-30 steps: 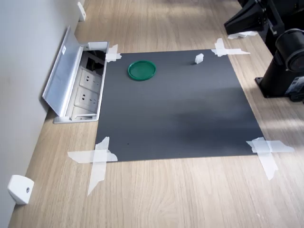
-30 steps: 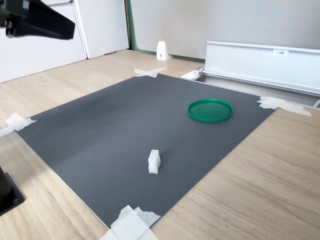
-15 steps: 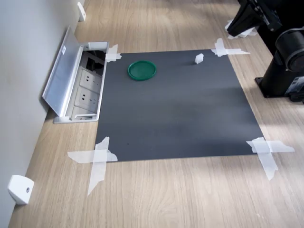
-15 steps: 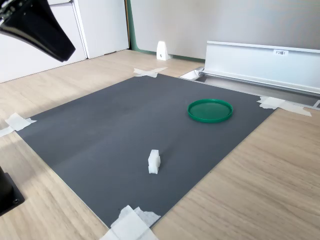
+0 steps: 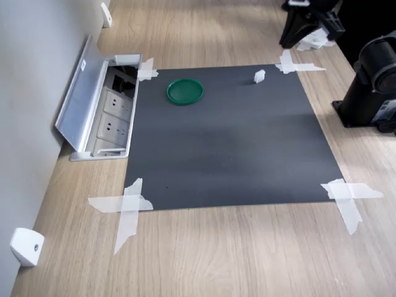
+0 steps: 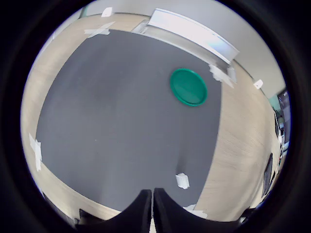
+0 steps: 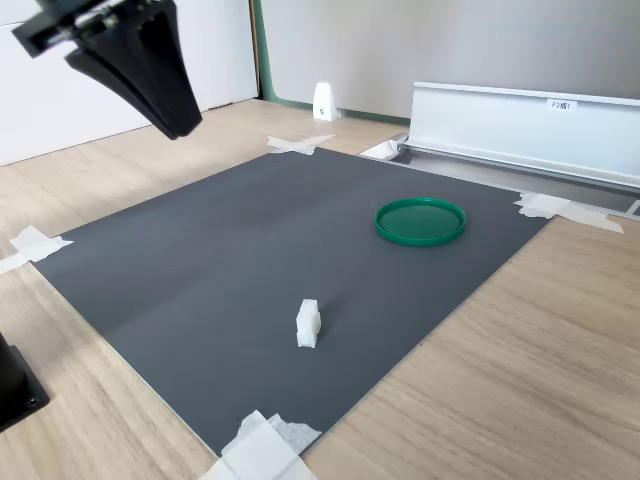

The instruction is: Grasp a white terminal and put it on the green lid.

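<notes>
The white terminal [image 5: 259,76] [image 7: 308,324] [image 6: 182,180] stands on the black mat near one corner. The green lid [image 5: 184,91] [image 7: 420,220] [image 6: 188,87] lies flat on the same mat, well apart from it and with nothing on it. My gripper [image 7: 178,122] [image 5: 289,38] [image 6: 153,194] hangs high in the air beyond the mat's edge, pointing down at a slant. Its fingers are pressed together and hold nothing. In the wrist view the terminal lies just beside the fingertips, far below them.
The black mat [image 5: 229,142] is taped to the wooden table at its corners. An open socket box with a raised metal lid [image 5: 93,105] borders the mat beside the green lid. The arm's black base [image 5: 371,86] stands at the first exterior view's right. A white wedge piece [image 5: 26,246] sits by the wall.
The gripper has swung toward the mat and tilted downward, moving left in the first exterior view and right in the second exterior view. Terminal and lid have not moved.
</notes>
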### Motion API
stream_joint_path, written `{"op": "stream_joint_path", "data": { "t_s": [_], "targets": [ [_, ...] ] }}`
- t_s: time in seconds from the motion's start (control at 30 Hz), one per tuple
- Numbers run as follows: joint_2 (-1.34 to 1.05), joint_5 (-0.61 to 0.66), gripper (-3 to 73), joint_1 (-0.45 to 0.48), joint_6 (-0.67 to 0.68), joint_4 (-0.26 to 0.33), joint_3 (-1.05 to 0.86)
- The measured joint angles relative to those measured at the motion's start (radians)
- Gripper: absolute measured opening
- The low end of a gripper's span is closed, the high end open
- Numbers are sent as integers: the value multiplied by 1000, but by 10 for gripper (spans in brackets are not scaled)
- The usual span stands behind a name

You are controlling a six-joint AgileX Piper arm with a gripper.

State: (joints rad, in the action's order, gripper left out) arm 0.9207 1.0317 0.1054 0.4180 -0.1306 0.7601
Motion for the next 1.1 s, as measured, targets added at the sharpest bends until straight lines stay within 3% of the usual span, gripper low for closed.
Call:
{"op": "stream_joint_path", "data": {
  "t_s": [0.17,0.3,0.43,0.53,0.67,0.77,1.0,1.1],
  "targets": [
    [116,7,-2,125,211,145,44],
    [184,26,36,261,407,193,68],
    [224,31,156,354,511,188,81],
    [238,25,307,398,534,165,87],
    [239,5,509,407,541,131,87],
    [240,5,601,409,541,123,88],
    [241,5,646,409,559,51,98],
    [260,23,647,426,607,51,119]
  ]
}}
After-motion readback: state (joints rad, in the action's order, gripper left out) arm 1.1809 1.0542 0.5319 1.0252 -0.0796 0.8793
